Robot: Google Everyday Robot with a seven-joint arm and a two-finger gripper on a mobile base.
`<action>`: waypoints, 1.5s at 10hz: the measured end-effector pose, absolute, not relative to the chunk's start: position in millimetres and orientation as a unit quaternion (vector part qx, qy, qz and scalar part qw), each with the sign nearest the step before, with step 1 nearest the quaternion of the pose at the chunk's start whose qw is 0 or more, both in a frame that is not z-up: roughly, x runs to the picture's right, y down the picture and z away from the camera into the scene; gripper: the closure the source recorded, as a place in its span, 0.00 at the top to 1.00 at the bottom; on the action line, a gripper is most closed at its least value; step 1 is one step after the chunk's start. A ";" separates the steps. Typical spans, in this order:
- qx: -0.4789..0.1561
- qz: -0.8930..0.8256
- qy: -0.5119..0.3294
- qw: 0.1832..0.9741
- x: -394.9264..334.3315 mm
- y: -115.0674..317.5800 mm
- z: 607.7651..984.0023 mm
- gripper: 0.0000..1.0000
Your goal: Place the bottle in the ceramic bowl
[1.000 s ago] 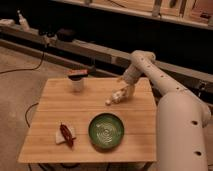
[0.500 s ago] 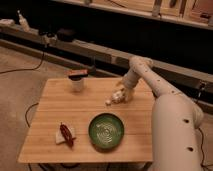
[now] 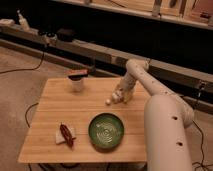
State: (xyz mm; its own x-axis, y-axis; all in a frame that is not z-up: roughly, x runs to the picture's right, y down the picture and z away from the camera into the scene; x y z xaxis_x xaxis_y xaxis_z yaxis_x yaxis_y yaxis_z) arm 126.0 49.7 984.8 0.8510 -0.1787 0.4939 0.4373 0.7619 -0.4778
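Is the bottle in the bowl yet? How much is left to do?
Not yet. Done: the gripper is down at the bottle, which lies on the table at its far right side. In hand: taking hold of it, though I can't tell if it is gripped. Left: lifting the bottle, carrying it to the bowl at the near edge, and putting it in. The bowl has nothing in it.
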 end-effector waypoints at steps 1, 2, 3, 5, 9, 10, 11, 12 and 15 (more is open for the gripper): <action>-0.301 -0.169 -0.214 0.914 126.0 49.4 986.5 0.34; -0.300 -0.168 -0.213 0.915 126.1 48.7 987.4 0.25; -0.298 -0.168 -0.212 0.916 127.0 47.5 988.3 0.14; -0.295 -0.169 -0.210 0.917 126.7 44.9 988.6 0.01; -0.282 -0.170 -0.216 0.919 122.7 36.9 979.7 0.00; -0.276 -0.168 -0.221 0.920 124.1 31.6 969.6 0.00; -0.266 -0.164 -0.229 0.922 126.3 22.9 952.8 0.00; -0.258 -0.162 -0.238 0.922 128.8 15.9 933.4 0.00; -0.240 -0.199 -0.267 0.912 121.8 7.1 868.0 0.00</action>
State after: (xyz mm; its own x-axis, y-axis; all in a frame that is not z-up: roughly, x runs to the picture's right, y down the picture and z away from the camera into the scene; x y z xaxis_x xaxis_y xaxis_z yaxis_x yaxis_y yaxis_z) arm 121.8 7.1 868.0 0.7779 -0.2349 0.5828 0.4916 0.8052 -0.3316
